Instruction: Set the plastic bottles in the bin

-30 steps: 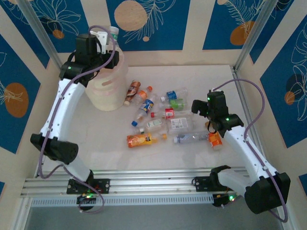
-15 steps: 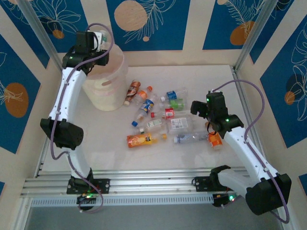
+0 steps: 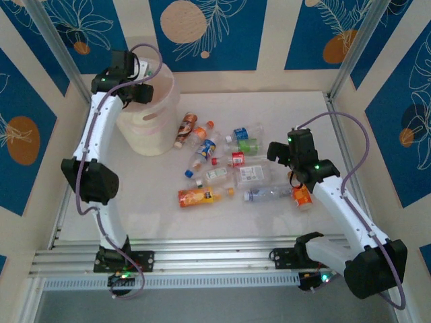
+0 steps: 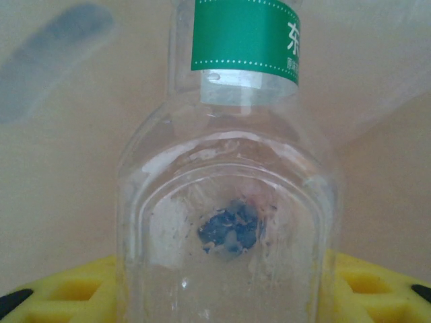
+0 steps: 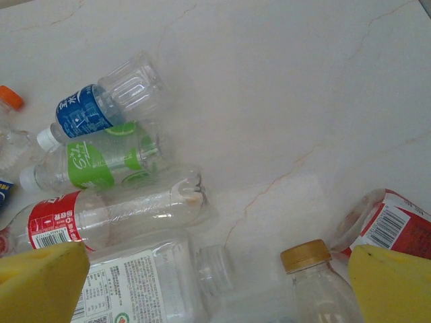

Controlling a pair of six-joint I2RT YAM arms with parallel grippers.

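over the bin [image 3: 151, 128], left claw [image 3: 141, 86] grips a clear bottle [image 4: 225, 222]

at the far left of the table [image 3: 202, 222] the left arm reaches up and out, and its claw hangs above the bin's open mouth. the left wrist view shows the clear bottle clamped between the yellow pads [image 4: 54, 296], base toward the camera. a green label [image 4: 246, 33] wraps it further up. behind it there is a pale, blurred surface; i cannot tell whether that is the bin wall.

the right claw [image 3: 275, 151] hovers above the right side of the table with its jaws spread wide and nothing between them. just below it lie a gold-capped bottle [image 5: 316, 282], a red-labelled one [image 5: 101, 215], a green-labelled one [image 5: 101, 161] and a blue-labelled one [image 5: 101, 101], all on their sides.

the other bottles [image 3: 229, 165] lie scattered in a loose cluster mid-table, between the bin and the right claw. a brown bottle [image 3: 184, 129] lies just beside the bin. an orange bottle [image 3: 197, 196] sits at the near edge of the cluster. another red-labelled bottle [image 3: 302, 196] lies close to the right arm.
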